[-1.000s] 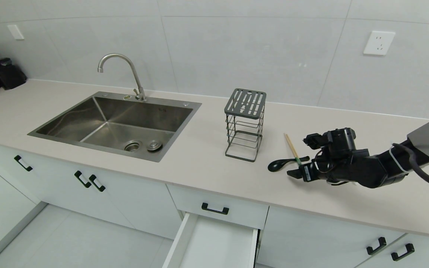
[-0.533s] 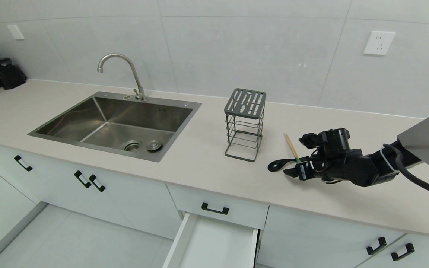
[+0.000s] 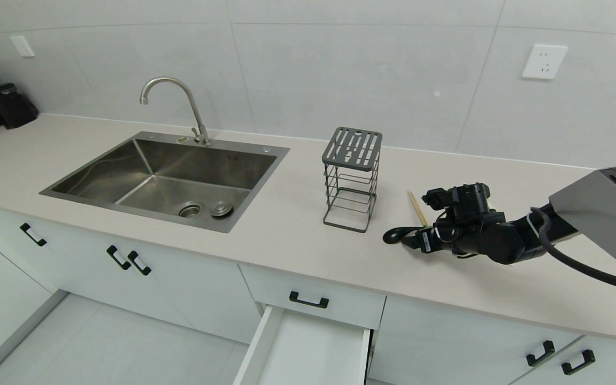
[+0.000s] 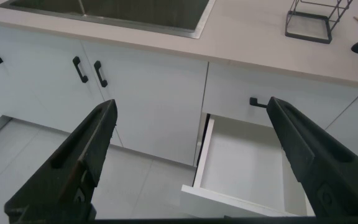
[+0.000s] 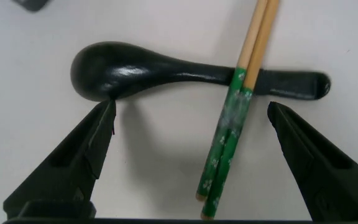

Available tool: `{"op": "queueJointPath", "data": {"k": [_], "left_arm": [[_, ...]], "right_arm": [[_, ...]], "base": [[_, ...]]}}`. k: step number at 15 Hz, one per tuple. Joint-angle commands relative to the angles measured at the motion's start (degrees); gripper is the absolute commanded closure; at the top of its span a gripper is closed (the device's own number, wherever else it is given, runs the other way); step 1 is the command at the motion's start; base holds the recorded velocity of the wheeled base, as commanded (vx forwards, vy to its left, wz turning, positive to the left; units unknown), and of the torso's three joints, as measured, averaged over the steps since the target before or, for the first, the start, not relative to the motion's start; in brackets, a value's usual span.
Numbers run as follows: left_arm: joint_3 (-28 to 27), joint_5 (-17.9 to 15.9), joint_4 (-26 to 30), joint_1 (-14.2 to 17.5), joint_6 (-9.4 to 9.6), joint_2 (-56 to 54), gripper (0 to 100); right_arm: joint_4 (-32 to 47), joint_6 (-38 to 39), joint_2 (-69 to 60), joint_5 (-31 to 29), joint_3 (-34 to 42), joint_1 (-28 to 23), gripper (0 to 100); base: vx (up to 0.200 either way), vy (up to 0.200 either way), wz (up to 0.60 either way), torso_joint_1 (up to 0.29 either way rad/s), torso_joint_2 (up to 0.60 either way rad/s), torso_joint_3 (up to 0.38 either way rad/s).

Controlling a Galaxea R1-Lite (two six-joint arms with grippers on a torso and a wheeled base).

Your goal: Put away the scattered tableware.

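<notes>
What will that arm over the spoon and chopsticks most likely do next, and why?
Probably lower straight down and close on the chopsticks. The right gripper is open above them, with one finger on each side. The chopsticks lie across the handle of the black spoon, so it makes sense to lift them first.

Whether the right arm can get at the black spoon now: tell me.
Probably yes. The right gripper is open and close before the spoon, with nothing between; the chopsticks lying across its handle may get caught too.
</notes>
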Motion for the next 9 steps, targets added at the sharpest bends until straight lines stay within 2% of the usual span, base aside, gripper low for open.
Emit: {"op": "queueJointPath", "data": {"k": [1, 2, 9], "left_arm": [[0.0, 0.0, 0.0, 0.0, -0.02, 0.1, 0], [0.0, 0.0, 0.0, -0.1, -0.02, 0.1, 0], [0.0, 0.0, 0.0, 0.0, -0.02, 0.1, 0]], "right_arm": [[0.0, 0.0, 1.1, -0.1, -1.1, -0.2, 0], [0.0, 0.0, 1.1, -0.2, -1.1, -0.4, 100], [0.0, 0.1, -1.7, -0.5, 0.5, -4.6, 100]], "base": [[0.000, 0.000, 0.00, 0.000, 0.00, 0.000], [0.000, 0.000, 0.00, 0.000, 0.00, 0.000], [0.000, 0.000, 0.00, 0.000, 0.00, 0.000]]}}
